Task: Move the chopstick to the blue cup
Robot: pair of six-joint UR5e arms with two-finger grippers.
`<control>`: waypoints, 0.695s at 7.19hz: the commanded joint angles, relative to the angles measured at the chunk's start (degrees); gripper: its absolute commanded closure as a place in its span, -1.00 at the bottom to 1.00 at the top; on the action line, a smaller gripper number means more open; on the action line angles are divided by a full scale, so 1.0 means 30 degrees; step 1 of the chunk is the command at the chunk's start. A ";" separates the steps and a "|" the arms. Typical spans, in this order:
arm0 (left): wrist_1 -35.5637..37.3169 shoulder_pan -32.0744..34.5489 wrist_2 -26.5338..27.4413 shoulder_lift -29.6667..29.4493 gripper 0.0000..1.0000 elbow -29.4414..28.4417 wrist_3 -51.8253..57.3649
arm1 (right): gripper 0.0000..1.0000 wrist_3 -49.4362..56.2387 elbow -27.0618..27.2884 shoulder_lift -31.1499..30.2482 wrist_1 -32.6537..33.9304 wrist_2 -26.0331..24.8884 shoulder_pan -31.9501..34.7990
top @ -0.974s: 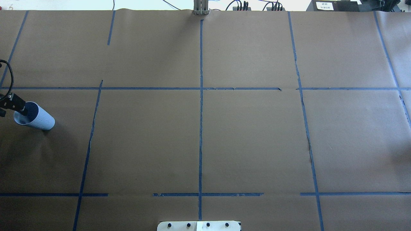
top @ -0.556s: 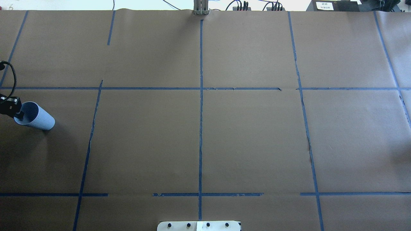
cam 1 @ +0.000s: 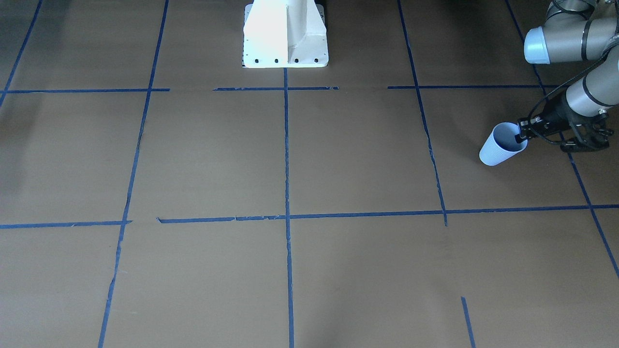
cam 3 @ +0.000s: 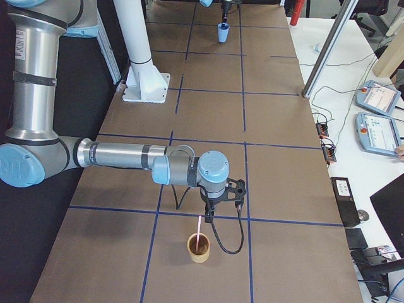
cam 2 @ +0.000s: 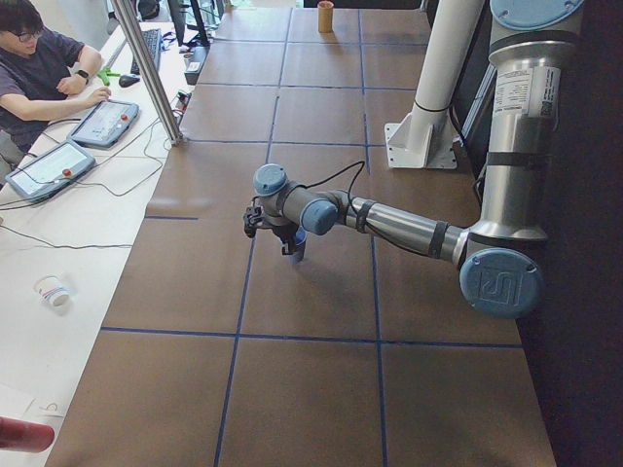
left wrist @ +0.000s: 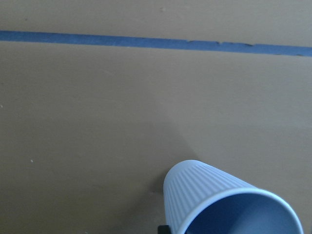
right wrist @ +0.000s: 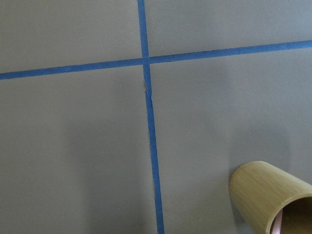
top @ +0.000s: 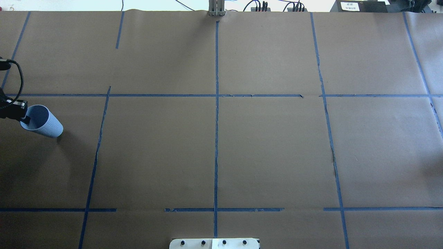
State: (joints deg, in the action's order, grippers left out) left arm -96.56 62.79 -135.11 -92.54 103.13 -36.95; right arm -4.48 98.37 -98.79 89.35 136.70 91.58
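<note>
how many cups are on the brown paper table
2. The blue cup sits at the robot's left end, its rim in the left gripper. The tan cup sits at the right end by the right gripper, chopstick inside.

No legible text anywhere

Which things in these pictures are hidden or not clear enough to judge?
The right hand shows only in the exterior right view, small: open or shut is unclear.
The chopstick has its lower part hidden inside the wooden cup in that view.
The left hand is mostly cut off by the overhead view's left edge.
The blue cup is cut by the left wrist view's bottom edge.
</note>
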 commanded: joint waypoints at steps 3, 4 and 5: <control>0.5352 -0.3007 0.0181 -0.7571 1.00 0.1220 -0.7568 | -1.00 0.0001 0.0082 -0.0001 -0.0017 -0.0009 0.0029; 0.5236 -0.5263 0.0646 -0.9767 1.00 0.0667 -1.1028 | -1.00 0.0001 0.0082 -0.0030 -0.0017 -0.0009 0.0029; 0.5119 -0.6243 0.1753 -1.1820 1.00 0.0052 -1.3528 | -1.00 0.0001 0.0111 -0.0060 -0.0017 0.0020 0.0029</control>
State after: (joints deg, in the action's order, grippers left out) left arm -81.01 49.23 -132.78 -120.34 105.23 -67.07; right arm -4.48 98.65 -98.87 89.30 136.70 91.66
